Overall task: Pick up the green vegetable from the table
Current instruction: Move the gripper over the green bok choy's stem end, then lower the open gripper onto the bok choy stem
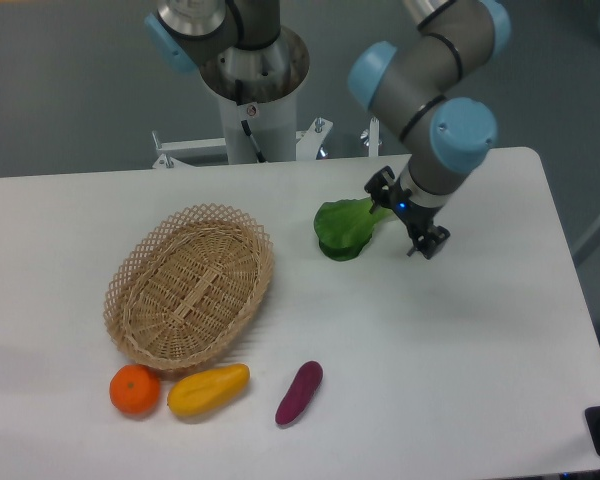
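- While the green vegetable (344, 229) lay on the table (460, 370), right of the basket (190, 285), the gripper (408, 216) hung over its pale stem end, spread and grasping nothing.
- Its long axis ran from the dark leaves at lower left up to the stem at upper right, and that stem was hidden behind the gripper.
- Whether a finger touched the stem could not be told from this view.
- For a grasp, the fingers would probably need to straddle the stem or shift a little left toward the leaves.
- Nothing crowded the approach: the basket sat near on the left, while the orange (135, 389), the mango (208, 389) and the eggplant (299, 392) lay well apart along the front.
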